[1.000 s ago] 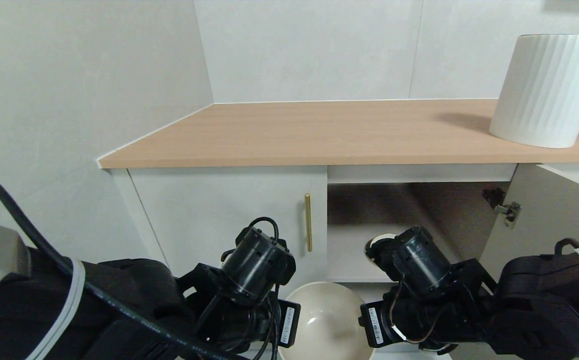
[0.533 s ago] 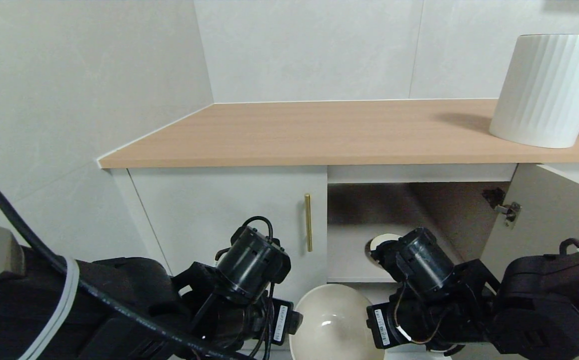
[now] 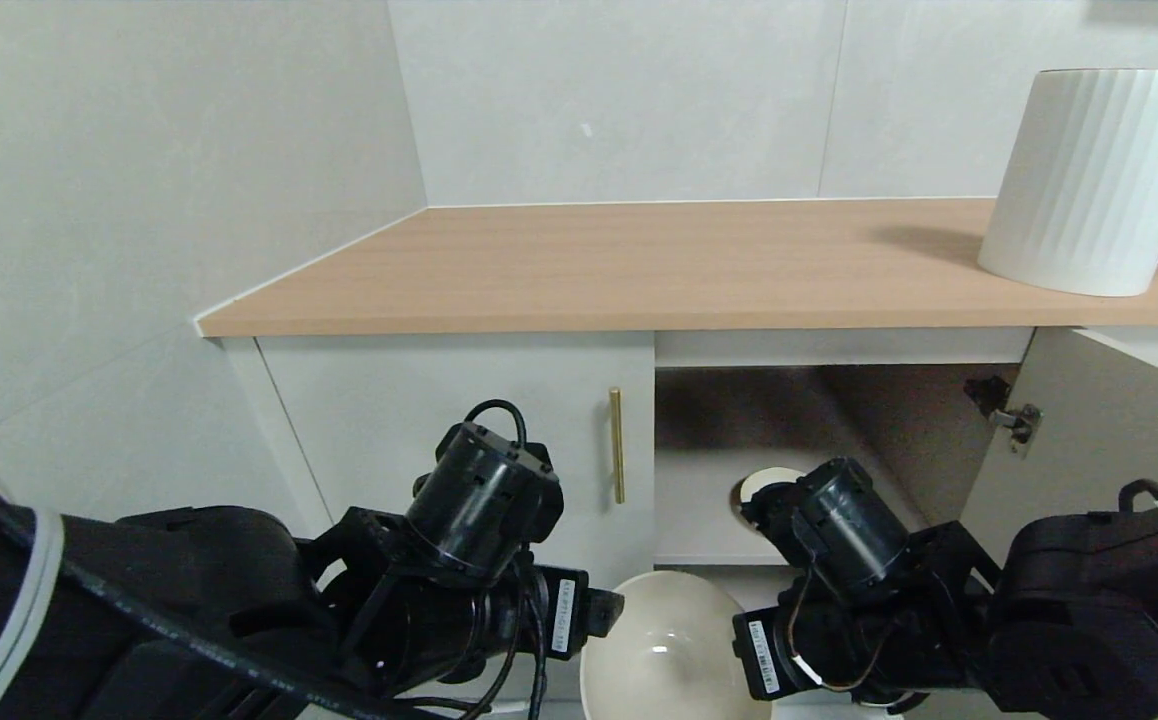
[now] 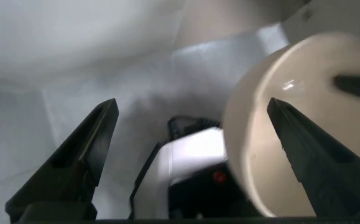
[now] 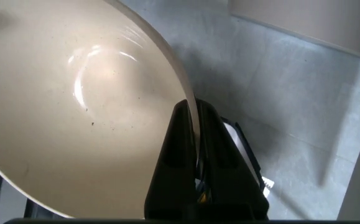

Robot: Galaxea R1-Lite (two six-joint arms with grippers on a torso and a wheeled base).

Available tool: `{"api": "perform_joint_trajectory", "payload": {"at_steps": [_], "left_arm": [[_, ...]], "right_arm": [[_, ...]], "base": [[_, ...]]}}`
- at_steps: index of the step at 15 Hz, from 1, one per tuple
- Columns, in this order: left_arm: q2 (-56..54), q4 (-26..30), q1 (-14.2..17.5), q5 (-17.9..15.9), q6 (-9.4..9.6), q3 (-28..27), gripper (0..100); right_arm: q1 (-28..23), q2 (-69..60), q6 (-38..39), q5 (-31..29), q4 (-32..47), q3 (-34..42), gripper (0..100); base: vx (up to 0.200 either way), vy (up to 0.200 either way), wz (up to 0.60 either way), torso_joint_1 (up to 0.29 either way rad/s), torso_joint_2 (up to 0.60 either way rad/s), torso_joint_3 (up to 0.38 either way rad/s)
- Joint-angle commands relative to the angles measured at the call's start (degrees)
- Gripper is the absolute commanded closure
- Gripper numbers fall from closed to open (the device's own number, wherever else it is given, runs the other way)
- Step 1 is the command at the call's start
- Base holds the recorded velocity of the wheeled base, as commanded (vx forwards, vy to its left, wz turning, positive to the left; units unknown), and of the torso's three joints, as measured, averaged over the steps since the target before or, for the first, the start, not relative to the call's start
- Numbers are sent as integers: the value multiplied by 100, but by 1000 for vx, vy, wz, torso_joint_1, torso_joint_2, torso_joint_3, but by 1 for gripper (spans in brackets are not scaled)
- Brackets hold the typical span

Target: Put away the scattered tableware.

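- The cream bowl (image 3: 674, 650) hangs low in front of the cabinet (image 3: 459, 430), between the two arms.
- The right gripper (image 5: 194, 118) is pinched on the bowl's rim, one finger inside and one outside.
- The left gripper (image 4: 191, 109) is spread wide and holds nothing. The bowl is just beside one finger (image 4: 310, 162); contact cannot be told.

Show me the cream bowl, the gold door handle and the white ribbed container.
cream bowl (image 3: 669, 645), head view, inner wall.
gold door handle (image 3: 616, 445), head view, middle of bar.
white ribbed container (image 3: 1099, 180), head view, side wall.
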Motion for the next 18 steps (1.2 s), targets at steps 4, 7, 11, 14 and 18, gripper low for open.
{"api": "perform_joint_trajectory", "payload": {"at_steps": [4,7,11,14,18], "left_arm": [[-85,-14,21,-3,-5,8,0],[-85,-5,30,-3,4,8,0],[-120,12,30,-3,12,8,0],[-120,12,30,-3,12,8,0],[-120,21,30,6,12,17,0]], "right_arm": [[-500,405,23,-610,-38,-32,100],[-1124,616,76,-715,-241,-23,100],[-1985,1003,700,-759,-1383,-146,100],[-2267,1293,919,-891,-1770,-278,100],[-2618,1512,954,-891,-1752,-665,100]], "base": [[0,0,0,0,0,0],[0,0,0,0,0,0],[0,0,0,0,0,0],[0,0,0,0,0,0],[0,0,0,0,0,0]]}}
